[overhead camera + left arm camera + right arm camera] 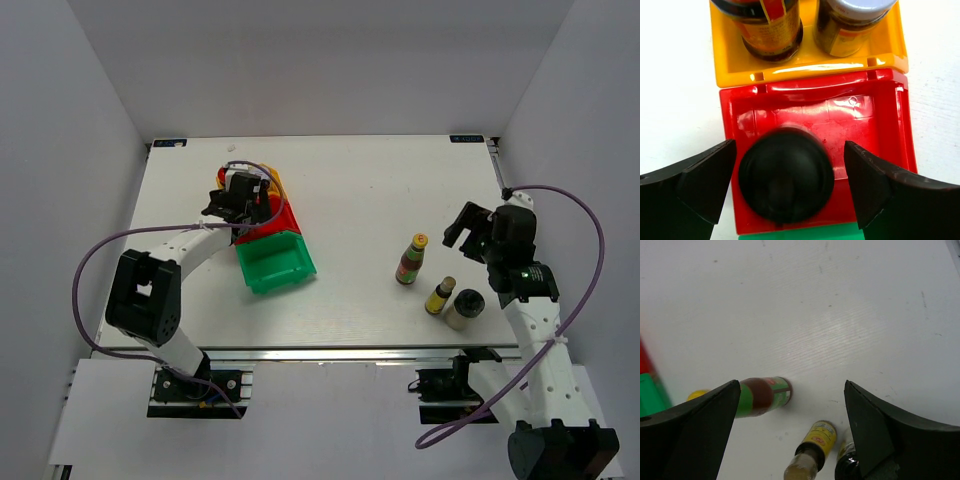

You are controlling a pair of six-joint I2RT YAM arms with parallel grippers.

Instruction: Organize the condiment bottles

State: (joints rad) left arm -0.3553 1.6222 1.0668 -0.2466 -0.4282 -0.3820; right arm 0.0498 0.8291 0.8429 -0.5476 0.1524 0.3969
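Three bins sat in a row at the left of the surface (380,180): the yellow bin (730,65) farthest from the arms, the red bin (875,125) in the middle, and the green bin (275,265) nearest. Two jars stood side by side in the yellow bin, a labelled jar (771,30) and a silver-capped jar (852,25). The left hand (789,165) hung over the red bin with its jaws spread wide. One jaw lay to each side of a black jar (786,175) standing on the bin's floor. A gap showed on both sides, so it gripped nothing.

To the right, three things stood upright on the bare surface, well apart from the bins. They were a slim bottle (411,258), a second slim bottle (440,295) nearer the arms, and a second black jar (466,307) just beside that bottle. The right hand (791,386) hovered empty, jaws wide, above the surface just beyond them, so the bottles lay back toward its own base.

The right arm was far the nearer, so the next pick would likely be its job. Their long axes were vertical, so the hand would have to draw back and come down astride a cap. The lone slim bottle looked the easier target, because the other two crowded each other.
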